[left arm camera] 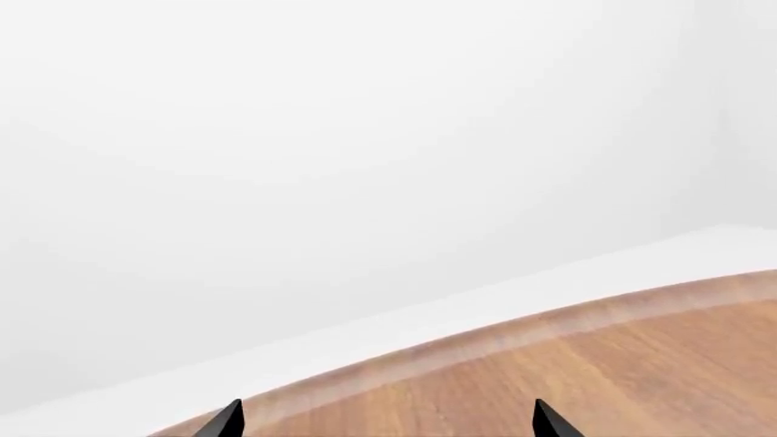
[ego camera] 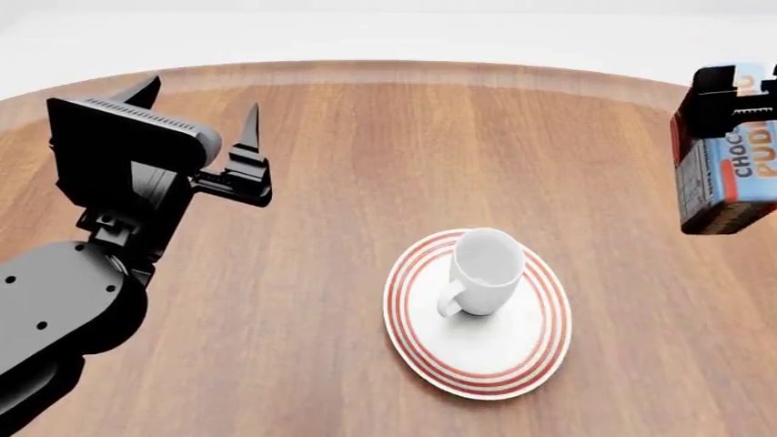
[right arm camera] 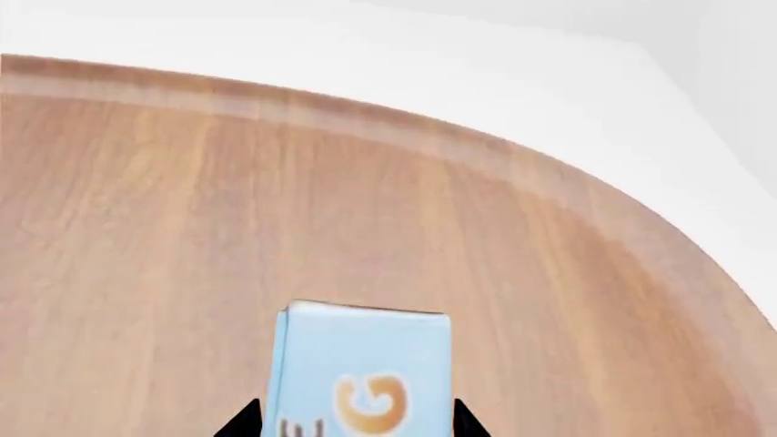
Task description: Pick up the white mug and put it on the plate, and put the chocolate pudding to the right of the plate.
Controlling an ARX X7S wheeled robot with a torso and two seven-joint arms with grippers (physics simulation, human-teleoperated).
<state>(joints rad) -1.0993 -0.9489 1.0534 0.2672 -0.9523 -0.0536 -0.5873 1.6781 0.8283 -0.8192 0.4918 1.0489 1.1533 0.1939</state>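
With the white mug (ego camera: 486, 270) sitting on the plate (ego camera: 534, 350), the right end effector (ego camera: 729, 91) is grasping the chocolate pudding (ego camera: 726, 168) aloft at the plate's two o'clock, presumably for lowering onto the worktop (ego camera: 364, 164), while the left end effector (ego camera: 200, 105) is hanging released.

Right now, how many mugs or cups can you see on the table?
1. The white mug stands upright on the plate, handle toward the robot. No other cup shows in any view, though the table runs past the head view's edges, so one may sit out of frame.
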